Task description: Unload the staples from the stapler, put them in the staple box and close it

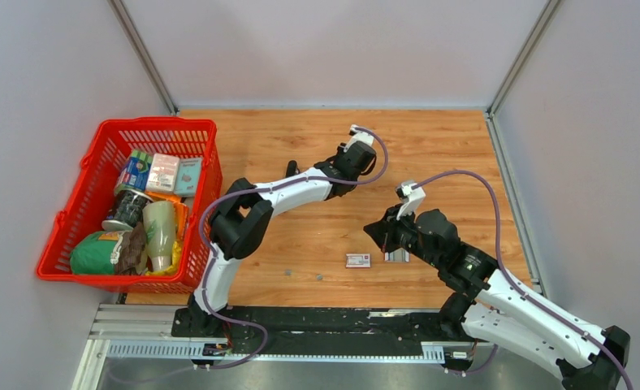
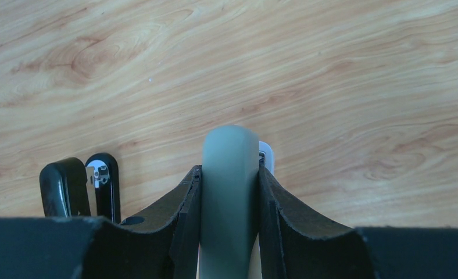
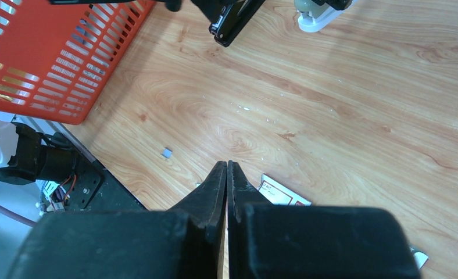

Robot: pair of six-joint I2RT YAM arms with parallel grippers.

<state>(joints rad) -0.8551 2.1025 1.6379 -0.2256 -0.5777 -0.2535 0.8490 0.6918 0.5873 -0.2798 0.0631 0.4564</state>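
The left pincer (image 2: 229,174) grasps a grey stapler (image 2: 229,151) out over the middle of the wooden worktop (image 1: 430,154). Its two black fingers (image 2: 186,203) press against either side of the stapler's rounded grey body, and a white part shows just behind it. Just beside this, to the left in the left wrist view, a black stapler (image 2: 78,186) rests on the wood with a bit of bright metal between its two dark halves; it is apart from the pincer. The right pincer (image 3: 227,165) is clenched with nothing in it, its fingertips touching, and it hangs above the near part of the worktop. The staples (image 1: 396,255) lie on the wood as a short silver-grey strip beneath the right arm's wrist, free of both pincers and well apart from the grey stapler. Just to the left of them lies a small red-and-white box (image 1: 357,260), flat on the wood. Two tiny grey scraps sit nearer the worktop's front edge. A red basket (image 1: 97,146) filled with packets and bottles stands at the left edge.
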